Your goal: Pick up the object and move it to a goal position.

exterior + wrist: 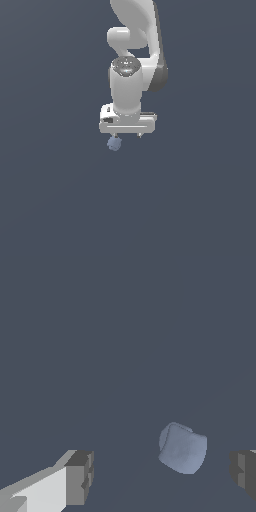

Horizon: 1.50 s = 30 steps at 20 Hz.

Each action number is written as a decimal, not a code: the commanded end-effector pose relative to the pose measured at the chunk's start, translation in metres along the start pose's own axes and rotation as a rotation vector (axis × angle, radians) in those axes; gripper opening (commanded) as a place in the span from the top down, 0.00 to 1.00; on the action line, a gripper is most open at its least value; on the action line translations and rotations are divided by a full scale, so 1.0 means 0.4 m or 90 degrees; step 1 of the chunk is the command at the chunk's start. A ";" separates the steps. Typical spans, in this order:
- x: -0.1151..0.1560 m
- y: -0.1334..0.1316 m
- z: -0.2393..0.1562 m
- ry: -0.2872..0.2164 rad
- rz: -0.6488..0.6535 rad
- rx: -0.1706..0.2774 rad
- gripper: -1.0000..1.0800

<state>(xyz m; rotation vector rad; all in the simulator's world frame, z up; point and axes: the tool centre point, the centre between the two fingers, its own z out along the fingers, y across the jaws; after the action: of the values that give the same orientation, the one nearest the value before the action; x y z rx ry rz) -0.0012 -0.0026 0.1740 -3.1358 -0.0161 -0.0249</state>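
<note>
The object [114, 144] is a tiny blue-grey lumpy blob on the dark grey floor. It sits just below the white gripper [128, 135], under the finger on the exterior view's left. In the wrist view the object [182, 448] lies between the two grey fingertips [80, 476], nearer the right one, and touches neither. The gripper [162, 476] is open and empty, its jaws spread wide. No goal marker shows in either view.
The white arm [131, 60] rises from the gripper toward the top of the exterior view. A plain dark grey floor [50, 200] fills the rest of both views.
</note>
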 end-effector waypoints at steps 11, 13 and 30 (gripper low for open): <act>0.012 0.037 -0.037 0.008 0.017 0.010 0.04; 0.013 0.034 -0.038 0.007 0.015 0.010 0.04; -0.082 0.126 0.132 -0.004 0.157 0.002 0.04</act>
<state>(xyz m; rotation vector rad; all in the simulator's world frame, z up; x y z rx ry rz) -0.0263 -0.0476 0.1301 -3.1127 0.3165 -0.0170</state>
